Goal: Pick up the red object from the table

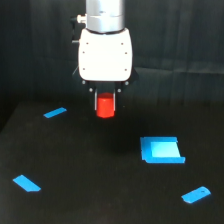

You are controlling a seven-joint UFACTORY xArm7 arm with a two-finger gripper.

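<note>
The red object (105,106) is a small bright red-orange block. It sits between the two short fingers of my gripper (105,102), which hangs from the white arm head at the top middle of the exterior view. The fingers are closed against its sides. The block's lower end shows below the fingertips. It looks held just above the table (100,170), the flat black surface, but I cannot tell for sure if it is clear of it.
Flat blue pieces lie on the table: a thin strip (55,113) at the exterior view's left, a wedge (26,183) at lower left, a larger square piece (162,150) at right, and an elongated piece (196,194) at lower right. A black wrinkled curtain (180,45) hangs behind.
</note>
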